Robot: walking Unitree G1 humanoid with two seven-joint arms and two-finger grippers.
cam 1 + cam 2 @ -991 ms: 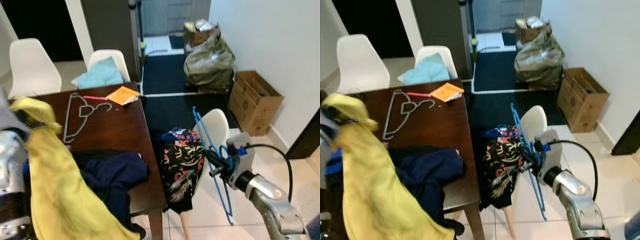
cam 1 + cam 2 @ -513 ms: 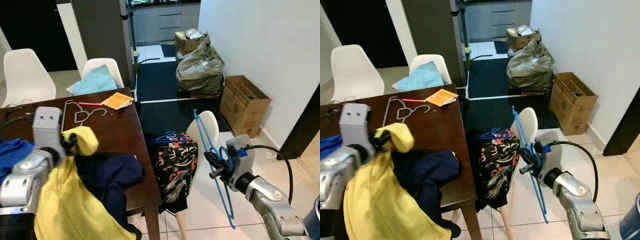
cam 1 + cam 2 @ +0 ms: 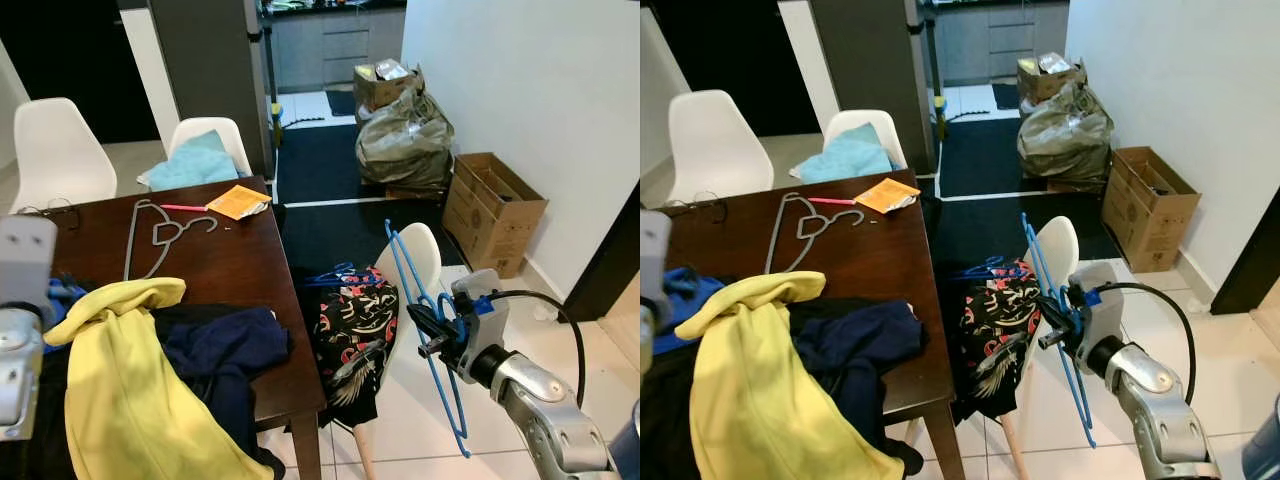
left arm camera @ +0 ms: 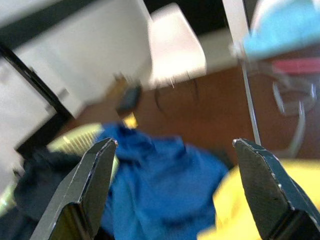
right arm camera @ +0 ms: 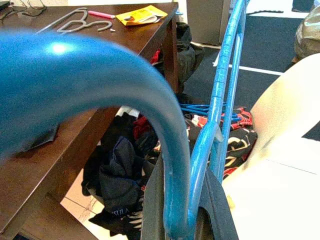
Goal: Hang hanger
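- Now the right pincer (image 3: 432,330) is clenched on the blue hanger (image 3: 425,330), holding it out beside the white chair (image 3: 420,255) at the desk's right side; in the right wrist view the blue wire runs straight between the two black fingers.
- The hanger itself sits much as it did half a second ago, tilted, its long edge sloping down toward the floor tiles.
- What has changed is on the left: the left arm (image 3: 20,330), which was raised over the desk (image 3: 240,260) with the yellow garment (image 3: 130,390) at its tip, has dropped back to the frame's edge, and the garment now lies slumped over the dark blue clothes (image 3: 225,350).
- The left pincer (image 4: 172,185) is released, fingers spread wide over a blue cloth (image 4: 160,185), holding nothing.
- My read: the garment is set aside, so the hanger is free to carry to a rail, though no rail is in sight yet.
- A grey hanger (image 3: 150,230) lies flat on the desk, untouched.
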